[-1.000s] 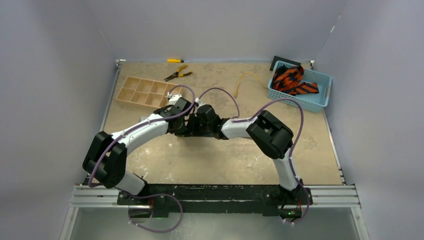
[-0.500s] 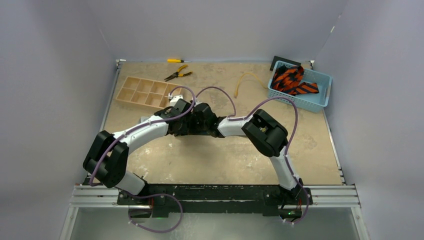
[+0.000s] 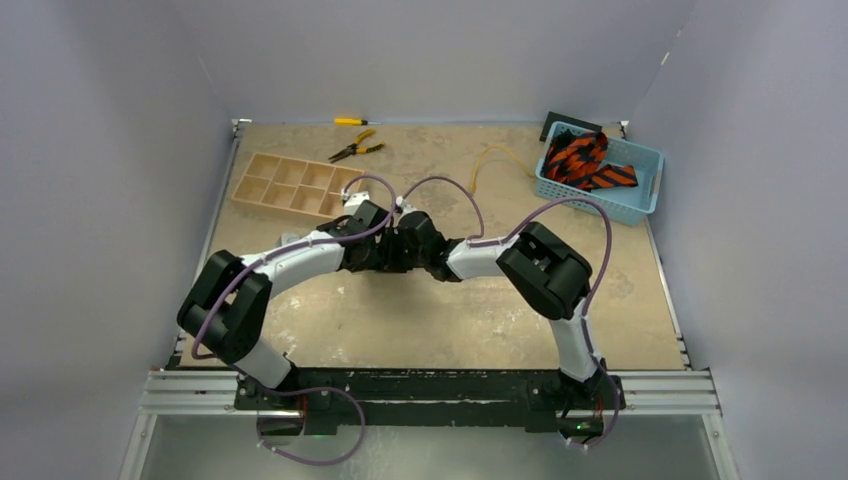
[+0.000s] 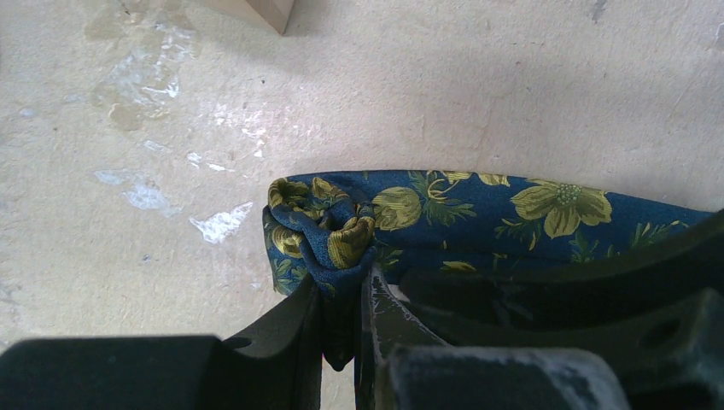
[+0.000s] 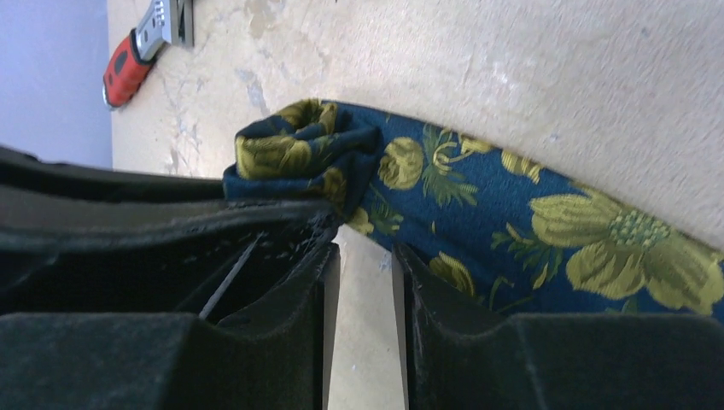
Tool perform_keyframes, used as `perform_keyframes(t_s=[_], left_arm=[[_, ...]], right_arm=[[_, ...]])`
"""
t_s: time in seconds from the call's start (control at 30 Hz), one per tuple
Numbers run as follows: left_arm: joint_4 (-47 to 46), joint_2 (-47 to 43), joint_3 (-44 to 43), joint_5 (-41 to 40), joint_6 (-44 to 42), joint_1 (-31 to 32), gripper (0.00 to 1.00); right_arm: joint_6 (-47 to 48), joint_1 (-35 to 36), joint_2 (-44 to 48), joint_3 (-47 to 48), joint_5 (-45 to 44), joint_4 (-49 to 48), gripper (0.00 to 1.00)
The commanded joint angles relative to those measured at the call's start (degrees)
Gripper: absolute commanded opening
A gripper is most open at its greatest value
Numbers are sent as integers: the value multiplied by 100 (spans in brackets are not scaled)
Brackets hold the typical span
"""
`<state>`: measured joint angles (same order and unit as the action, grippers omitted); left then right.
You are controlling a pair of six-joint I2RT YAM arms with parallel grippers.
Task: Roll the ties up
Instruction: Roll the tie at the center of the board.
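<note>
In blue basket (image 3: 626, 207), orange-striped ties (image 3: 584, 160).

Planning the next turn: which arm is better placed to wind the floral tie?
Left. The left gripper pinches the rolled end of the tie; the right gripper has only table between its jaws.

— What's beside the wooden tray (image 3: 296, 185)?
— Yellow-handled pliers (image 3: 356, 149) just behind it, a small yellow tool (image 3: 350, 121) farther back.
— And off to its right?
— A yellow cord (image 3: 492, 160), then a blue basket (image 3: 605, 207).
</note>
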<state>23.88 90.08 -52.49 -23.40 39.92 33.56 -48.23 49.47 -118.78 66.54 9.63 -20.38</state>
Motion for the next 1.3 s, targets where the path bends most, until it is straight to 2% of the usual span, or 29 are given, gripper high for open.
perform_keyframes(t_s=[0.0,0.17,0.53,0.6,0.73,0.93,1.07,1.27], left_arm=[[-141,206,28,124,120,71,0],[-133,299,-57,142,73,70,0],[-375,690,-243,709,-139,115,0],[-359,779,-324,794,-181,134,5],[-267,921,-495,844,-260,175,22],[-59,1083,-762,771,-343,232,35],[-7,1095,-865,720,-326,275,39],[32,1046,-1051,729,-300,292,40]], right_arm=[[47,86,449,-152,56,65,34],[15,14,941,-392,-208,294,34],[408,-470,2213,-1658,-1420,629,36],[481,-489,2301,-1759,-1568,657,37],[524,-581,2359,-1922,-1613,615,37],[581,-614,2373,-2021,-1737,566,38],[604,-636,2366,-2032,-1745,545,38],[664,-649,2395,-2056,-1668,447,38]])
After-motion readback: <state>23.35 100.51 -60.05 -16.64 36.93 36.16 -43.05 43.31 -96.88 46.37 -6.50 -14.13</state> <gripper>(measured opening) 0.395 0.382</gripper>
